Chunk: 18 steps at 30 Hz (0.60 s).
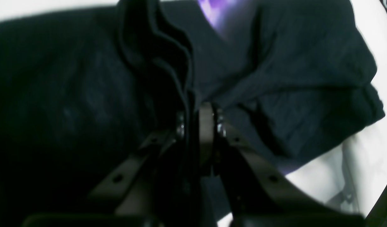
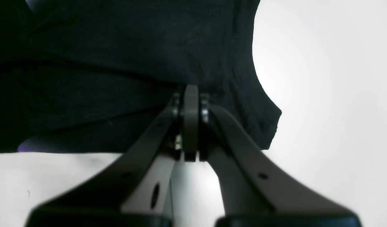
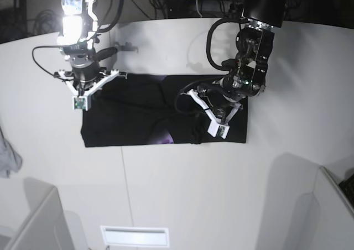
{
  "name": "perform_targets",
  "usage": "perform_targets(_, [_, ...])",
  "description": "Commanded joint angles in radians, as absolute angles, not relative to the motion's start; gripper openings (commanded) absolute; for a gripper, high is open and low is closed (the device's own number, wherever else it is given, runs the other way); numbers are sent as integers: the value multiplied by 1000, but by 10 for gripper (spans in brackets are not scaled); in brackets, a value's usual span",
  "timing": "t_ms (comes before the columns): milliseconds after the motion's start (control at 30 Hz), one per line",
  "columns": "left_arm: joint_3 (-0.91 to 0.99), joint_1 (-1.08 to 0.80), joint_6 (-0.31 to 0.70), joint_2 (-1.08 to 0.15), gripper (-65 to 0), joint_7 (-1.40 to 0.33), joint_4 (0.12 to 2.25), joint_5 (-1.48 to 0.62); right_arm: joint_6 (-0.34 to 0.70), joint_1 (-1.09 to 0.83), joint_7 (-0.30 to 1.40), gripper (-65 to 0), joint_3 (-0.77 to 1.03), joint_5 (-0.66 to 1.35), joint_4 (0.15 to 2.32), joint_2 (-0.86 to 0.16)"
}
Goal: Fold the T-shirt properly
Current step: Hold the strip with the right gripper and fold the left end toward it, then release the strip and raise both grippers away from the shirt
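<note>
The black T-shirt [image 3: 138, 114] lies spread across the white table, with a bit of purple print [image 3: 161, 135] showing near its front edge. My left gripper [image 3: 213, 105] is over the shirt's right part. In the left wrist view it [image 1: 197, 110] is shut on a raised fold of black cloth [image 1: 168, 63], with purple print [image 1: 212, 12] beyond. My right gripper [image 3: 87, 87] is at the shirt's far left corner. In the right wrist view it [image 2: 190, 94] is shut on the shirt's edge [image 2: 237, 104].
The white table [image 3: 166, 194] extends around the shirt. A small grey cloth [image 3: 6, 156] lies at the left edge. Grey partitions [image 3: 310, 206] stand at the front corners. Cables [image 3: 50, 51] trail near the right arm.
</note>
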<state>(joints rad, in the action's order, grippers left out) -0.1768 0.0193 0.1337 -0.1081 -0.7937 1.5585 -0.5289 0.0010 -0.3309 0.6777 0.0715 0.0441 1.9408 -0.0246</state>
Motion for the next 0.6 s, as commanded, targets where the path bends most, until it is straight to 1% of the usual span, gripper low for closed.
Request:
perform_targets(0, [-173, 33, 139, -107, -650, -776, 1577, -541, 1, -326, 656, -650, 70, 42, 1957, -28])
perform_targets(500, [-177, 35, 139, -107, -650, -776, 1577, -541, 1, -329, 656, -650, 68, 42, 1957, -28])
perform_targets(533, [-177, 36, 139, -107, -637, -776, 1577, -541, 1, -329, 656, -650, 68, 42, 1957, -28])
perform_targets(567, [-177, 36, 139, -107, -581, -776, 1577, -541, 1, -329, 656, -650, 68, 42, 1957, -28])
